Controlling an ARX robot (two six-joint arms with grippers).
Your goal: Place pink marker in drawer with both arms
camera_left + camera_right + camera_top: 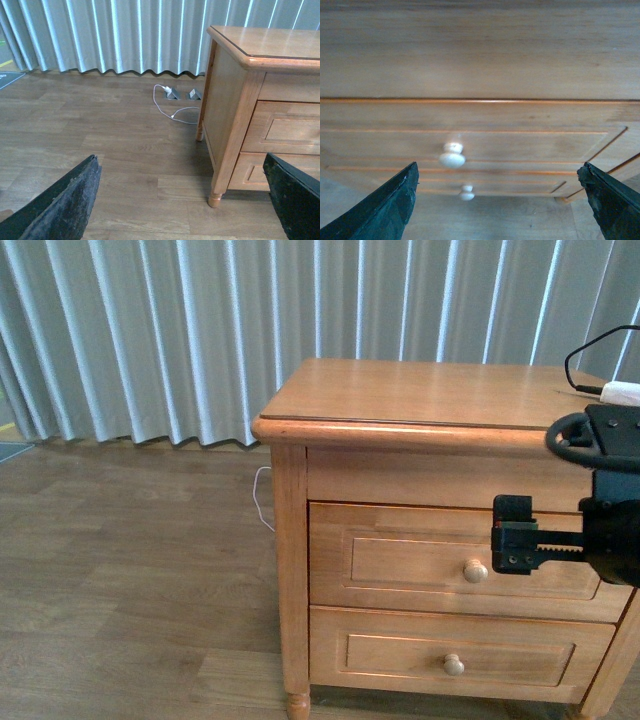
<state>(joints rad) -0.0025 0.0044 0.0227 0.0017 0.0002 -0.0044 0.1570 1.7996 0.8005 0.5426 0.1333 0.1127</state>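
A: Where is your right pincer point(513, 540) sitting?

B: At the right edge of the front frame, level with the drawer point(455, 560) and just right of its round knob point(475, 571). It is standing in front of the panel; you cannot tell whether it is touching. In the right wrist frame its two fingers point(380, 212) are spread wide to the lower corners, gripping nothing, with the knob point(452, 156) showing between them, left of centre.

A: And your left pincer point(182, 210)?

B: It is showing only in the left wrist frame, parted wide too, holding nothing, hanging over the wood floor point(100, 130) with the cabinet point(240, 115) at the right.

A: The drawer itself?

B: It is sitting closed, above the lower drawer point(450, 655).

A: Is the pink marker showing?

B: You cannot find it in any frame. On the worktop point(420, 390), at the upper right, a white adapter point(622, 393) with a black cable point(590, 355) is lying near the edge.
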